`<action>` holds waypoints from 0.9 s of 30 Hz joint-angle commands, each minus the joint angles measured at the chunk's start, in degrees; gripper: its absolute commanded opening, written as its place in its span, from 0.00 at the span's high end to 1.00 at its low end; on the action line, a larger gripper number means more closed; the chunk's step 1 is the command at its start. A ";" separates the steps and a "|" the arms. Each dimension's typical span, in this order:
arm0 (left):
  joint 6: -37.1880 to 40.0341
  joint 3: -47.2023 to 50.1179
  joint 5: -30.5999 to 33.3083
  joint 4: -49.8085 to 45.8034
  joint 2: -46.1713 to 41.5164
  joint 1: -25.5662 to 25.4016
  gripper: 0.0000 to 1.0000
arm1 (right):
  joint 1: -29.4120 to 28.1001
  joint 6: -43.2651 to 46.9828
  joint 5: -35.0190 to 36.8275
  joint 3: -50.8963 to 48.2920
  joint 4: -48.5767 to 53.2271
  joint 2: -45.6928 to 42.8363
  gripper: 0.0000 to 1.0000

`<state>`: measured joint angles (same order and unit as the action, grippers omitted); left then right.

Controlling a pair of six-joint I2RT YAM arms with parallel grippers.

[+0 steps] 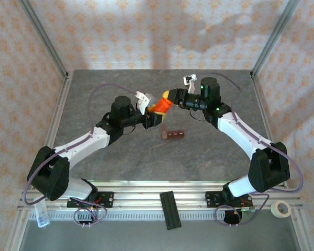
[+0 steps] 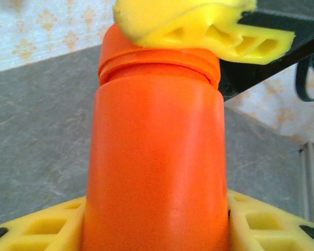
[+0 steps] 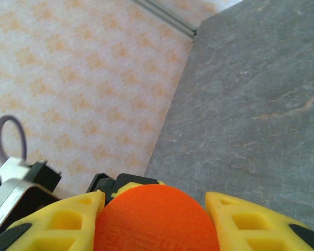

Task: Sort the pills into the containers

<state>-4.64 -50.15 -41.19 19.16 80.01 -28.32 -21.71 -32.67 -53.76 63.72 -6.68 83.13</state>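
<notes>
An orange pill bottle [image 1: 160, 107] hangs tilted in the air above the middle of the grey table [image 1: 94, 83], held between both arms. My left gripper [image 1: 154, 113] is shut on the bottle's body [image 2: 157, 172], with a yellow finger [image 2: 42, 227] at each side. My right gripper [image 1: 170, 98] is shut on the bottle's orange cap [image 3: 156, 219], and one of its fingers [image 2: 209, 26] lies over the cap [image 2: 157, 52] in the left wrist view. The containers [image 1: 172, 135], a small reddish-brown strip, lie on the table just below the bottle. The pills are hidden.
A black ribbed bar [image 1: 170, 209] lies across the rail at the near edge. A roll of tape [image 1: 281, 209] sits at the near right corner and a small clear item [image 1: 42, 214] at the near left. Metal frame posts [image 1: 42, 36] and patterned walls enclose the table.
</notes>
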 commanded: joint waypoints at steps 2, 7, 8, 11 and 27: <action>-4.93 0.39 -7.84 4.55 -1.34 0.61 1.00 | 2.48 4.78 -0.97 3.93 -1.54 -1.27 0.71; -4.01 -0.55 -4.47 3.53 -0.87 0.62 1.00 | 2.40 1.80 0.85 3.35 -0.34 -1.95 0.66; -3.30 -0.89 -3.50 2.59 -0.80 0.60 1.00 | 2.30 0.82 1.50 3.16 -0.14 -1.92 0.65; -0.97 -2.07 -0.47 -0.34 -0.51 0.53 1.00 | 2.04 -1.11 2.65 2.59 0.17 -2.26 0.54; 19.49 -3.82 26.52 -11.95 -0.55 -5.10 1.00 | 0.75 -14.09 19.56 5.28 17.25 -0.05 0.09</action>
<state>8.34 -51.72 -22.28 8.62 80.03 -32.32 -20.34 -43.00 -37.87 67.68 7.27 81.82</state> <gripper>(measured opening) 0.515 0.915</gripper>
